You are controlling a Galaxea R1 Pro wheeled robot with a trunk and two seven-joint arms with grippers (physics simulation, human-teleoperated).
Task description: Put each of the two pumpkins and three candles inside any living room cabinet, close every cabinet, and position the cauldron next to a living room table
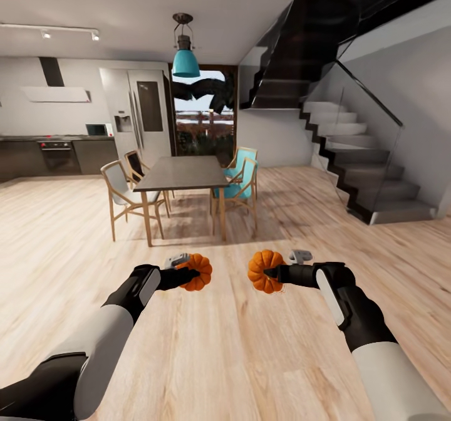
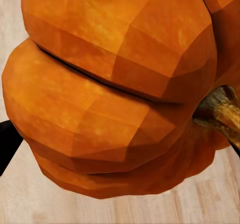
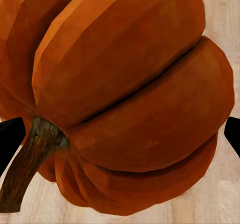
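Gripping pumpkins (image 1: 199, 272) (image 1: 265, 270), stems sideways, both end effectors (image 1: 188, 275) (image 1: 274, 274).

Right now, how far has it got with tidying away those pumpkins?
Midway at best. Each gripper holds a pumpkin: left gripper on the left pumpkin, right gripper on the right pumpkin. Ahead stands the dining table, so storing both pumpkins, the candles and placing the cauldron all remain.

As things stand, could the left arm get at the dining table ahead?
Probably not. The left gripper is shut on a pumpkin, so its fingers are occupied, and the dining table stands well ahead across open wood floor. Nothing blocks the way, but the base would likely have to drive closer.
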